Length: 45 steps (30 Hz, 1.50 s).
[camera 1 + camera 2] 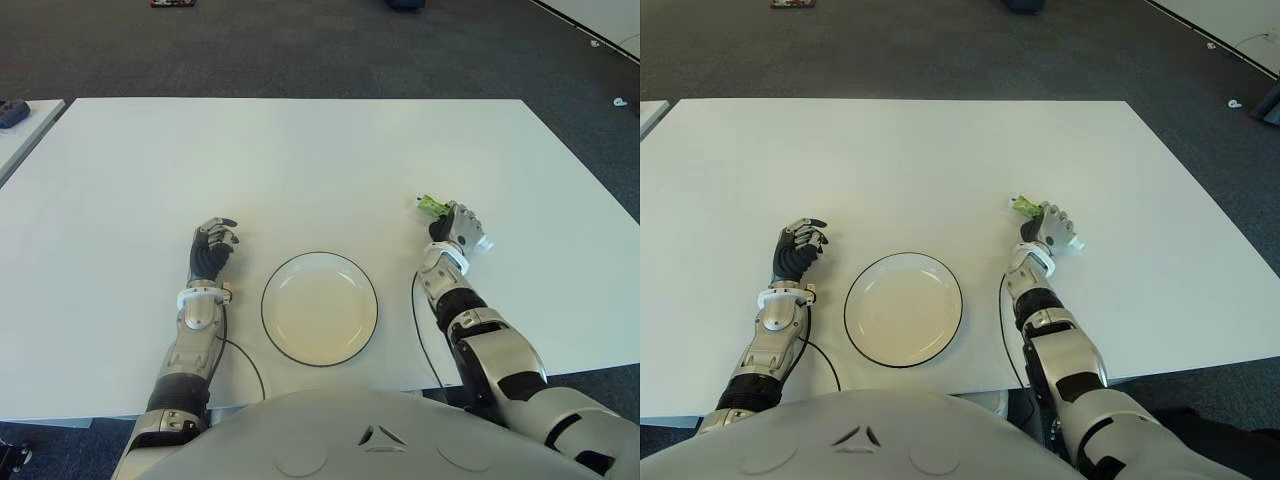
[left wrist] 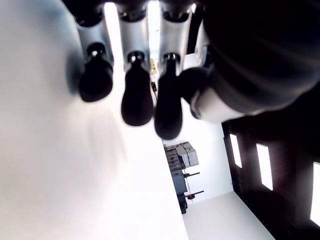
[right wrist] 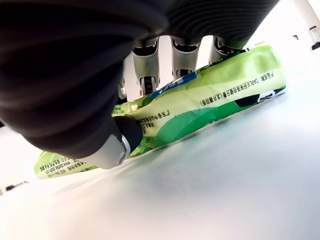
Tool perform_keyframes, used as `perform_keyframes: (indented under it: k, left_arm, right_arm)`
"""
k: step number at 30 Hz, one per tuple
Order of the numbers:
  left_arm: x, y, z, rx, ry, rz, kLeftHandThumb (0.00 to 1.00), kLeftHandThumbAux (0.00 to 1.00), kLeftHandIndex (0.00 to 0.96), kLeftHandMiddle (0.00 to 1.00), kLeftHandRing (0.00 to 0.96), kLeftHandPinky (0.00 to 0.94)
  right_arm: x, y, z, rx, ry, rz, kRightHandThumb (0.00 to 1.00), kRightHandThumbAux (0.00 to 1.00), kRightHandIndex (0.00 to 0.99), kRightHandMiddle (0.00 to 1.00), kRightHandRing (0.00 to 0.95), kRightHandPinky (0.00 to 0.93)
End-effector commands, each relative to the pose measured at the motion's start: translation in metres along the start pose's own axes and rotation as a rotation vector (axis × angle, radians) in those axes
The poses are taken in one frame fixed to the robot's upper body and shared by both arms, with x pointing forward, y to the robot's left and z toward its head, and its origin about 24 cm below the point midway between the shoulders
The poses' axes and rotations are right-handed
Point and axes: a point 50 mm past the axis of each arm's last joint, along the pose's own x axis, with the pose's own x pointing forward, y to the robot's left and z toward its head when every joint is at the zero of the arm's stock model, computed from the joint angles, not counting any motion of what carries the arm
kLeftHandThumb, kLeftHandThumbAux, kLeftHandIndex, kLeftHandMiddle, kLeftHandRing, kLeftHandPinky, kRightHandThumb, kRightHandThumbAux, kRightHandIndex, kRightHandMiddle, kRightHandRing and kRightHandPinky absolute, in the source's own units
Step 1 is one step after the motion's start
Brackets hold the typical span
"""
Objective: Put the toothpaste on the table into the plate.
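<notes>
right hand: I see my right hand (image 1: 458, 226) on the table to the right of the plate, fingers (image 3: 150, 75) wrapped over the toothpaste, thumb pressing its near side. Grasping it.
toothpaste: green tube (image 3: 210, 95), lying flat on the table under my right hand. In the eye views its crimped green end (image 1: 430, 206) sticks out on the hand's far-left side and the white cap end (image 1: 485, 243) on its near-right side. Right wrist view shows the tube down against the table surface.
plate: white with dark rim (image 1: 271, 277), on the table near the front edge, between my two hands. Toothpaste is outside it, near but apart.
left hand: I see my left hand (image 1: 212, 248) just left of the plate, fingers (image 2: 135, 100) curled loosely downward, holding nothing. Left wrist view shows fingertips bunched, close above the table.
table: white top (image 1: 300, 160), dark carpet beyond it.
</notes>
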Motion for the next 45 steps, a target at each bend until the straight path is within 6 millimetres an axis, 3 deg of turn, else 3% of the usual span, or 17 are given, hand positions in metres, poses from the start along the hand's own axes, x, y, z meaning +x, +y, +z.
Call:
perform_keyframes:
  k: [1,6,15,32,40,45]
  left_arm:
    - [-0.004,0.0,-0.01,0.001,0.059,-0.001,0.707,0.719,0.436,0.719,0.715,0.704]
    - [-0.003,0.0,-0.01,0.004,0.054,-0.004,0.707,0.719,0.436,0.719,0.714,0.701]
    - [-0.003,0.0,-0.009,0.007,0.044,-0.004,0.708,0.718,0.436,0.721,0.718,0.714]
    - [-0.003,0.0,-0.01,0.01,0.056,0.003,0.707,0.718,0.436,0.726,0.726,0.714]
    - [-0.005,-0.001,-0.009,0.007,0.052,-0.002,0.707,0.718,0.436,0.723,0.719,0.712]
    - [-0.005,-0.002,-0.009,0.005,0.053,-0.002,0.708,0.718,0.436,0.722,0.72,0.713]
  right_arm:
    - [-0.02,0.016,-0.004,0.087,-0.032,0.055,0.711,0.716,0.436,0.806,0.813,0.845]
    - [-0.025,0.01,0.0,0.291,-0.161,0.034,0.712,0.717,0.437,0.806,0.817,0.836]
    - [-0.036,-0.004,0.013,0.464,-0.346,0.033,0.711,0.718,0.439,0.807,0.821,0.844]
    - [-0.06,-0.026,0.038,0.593,-0.63,-0.038,0.708,0.72,0.441,0.844,0.859,0.879]
    - [-0.077,-0.036,0.052,0.651,-0.819,-0.034,0.708,0.721,0.44,0.865,0.866,0.867]
    - [-0.099,-0.044,0.065,0.722,-0.953,0.037,0.707,0.721,0.44,0.872,0.866,0.858]
